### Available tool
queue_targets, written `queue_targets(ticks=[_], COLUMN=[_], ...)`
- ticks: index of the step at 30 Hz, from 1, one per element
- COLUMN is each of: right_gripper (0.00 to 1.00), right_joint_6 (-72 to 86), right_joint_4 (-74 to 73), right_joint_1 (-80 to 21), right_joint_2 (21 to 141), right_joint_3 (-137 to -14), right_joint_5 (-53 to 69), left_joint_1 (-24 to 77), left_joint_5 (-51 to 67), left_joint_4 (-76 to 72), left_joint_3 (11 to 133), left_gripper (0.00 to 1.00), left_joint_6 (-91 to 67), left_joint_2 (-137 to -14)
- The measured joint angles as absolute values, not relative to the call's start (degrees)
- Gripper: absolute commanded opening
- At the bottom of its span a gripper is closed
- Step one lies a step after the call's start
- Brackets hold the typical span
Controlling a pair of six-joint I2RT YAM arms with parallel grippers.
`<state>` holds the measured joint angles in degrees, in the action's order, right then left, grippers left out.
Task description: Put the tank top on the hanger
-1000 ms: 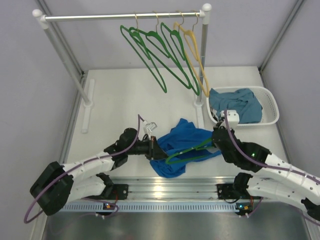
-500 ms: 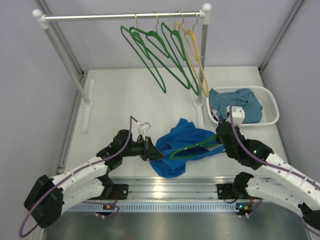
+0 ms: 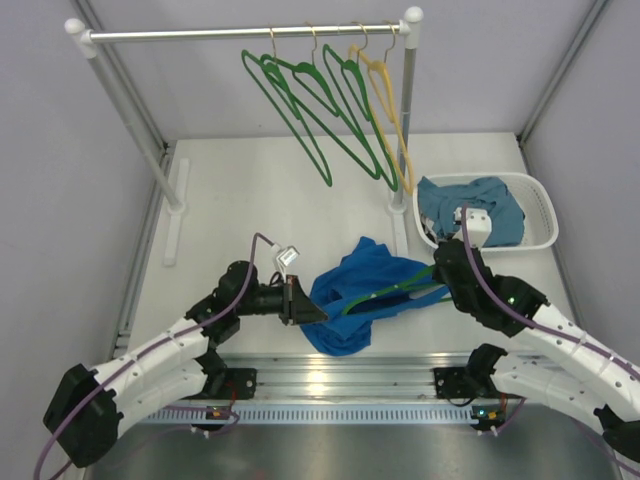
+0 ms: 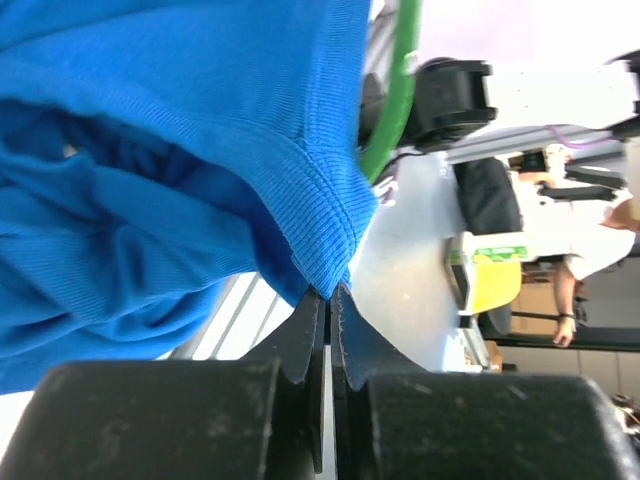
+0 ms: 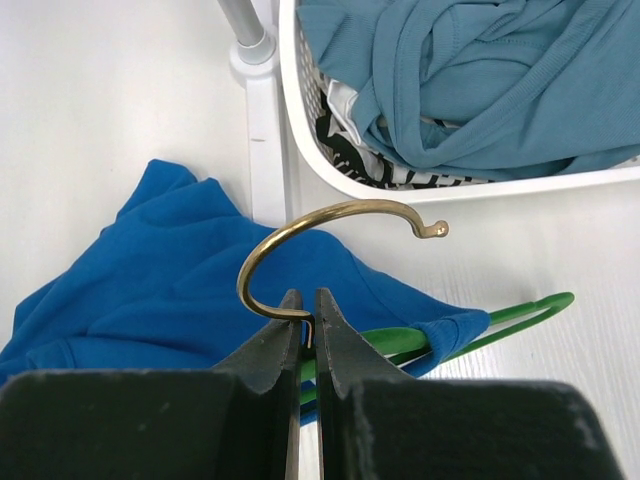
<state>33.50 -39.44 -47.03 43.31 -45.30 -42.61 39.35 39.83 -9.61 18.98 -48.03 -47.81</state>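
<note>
The royal-blue tank top (image 3: 360,292) lies bunched on the table between the arms, and fills the upper left of the left wrist view (image 4: 160,150). A green hanger (image 3: 395,293) is threaded through it; its brass hook (image 5: 330,225) curls above my right fingers. My right gripper (image 5: 308,330) is shut on the hanger at the base of the hook, at the top's right side (image 3: 440,275). My left gripper (image 4: 328,300) is shut on a ribbed hem edge of the tank top, at its left side (image 3: 305,312). A strap end wraps the green bar (image 5: 450,335).
A rail (image 3: 240,33) at the back carries three green hangers (image 3: 300,95) and a yellow one (image 3: 390,110). A white basket (image 3: 540,215) at the right holds a teal garment (image 3: 480,205). The rail's right post (image 3: 405,130) stands just left of the basket.
My left gripper has moved slightly up and to the left with the hem in it. My right gripper has moved slightly up and right with the hanger.
</note>
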Motion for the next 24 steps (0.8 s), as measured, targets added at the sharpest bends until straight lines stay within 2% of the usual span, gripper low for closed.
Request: queue_targets(ticks=[17, 24], right_gripper=[0.00, 0.00], right_joint_6=[35.9, 37.3], right_joint_4=[-39.8, -40.8], right_joint_1=[-47.7, -47.9], right_joint_2=[45.9, 48.6], right_joint_3=[-45.5, -50.1], right_joint_5=[-41.5, -42.3], left_joint_1=[39.3, 41.2], left_joint_5=[40.2, 38.2], left_joint_4=[-21.3, -21.3], left_joint_3=[23.5, 27.8], left_gripper=[0.00, 0.00], left_joint_6=[-58.4, -58.2], left_joint_2=[-50.2, -53.3])
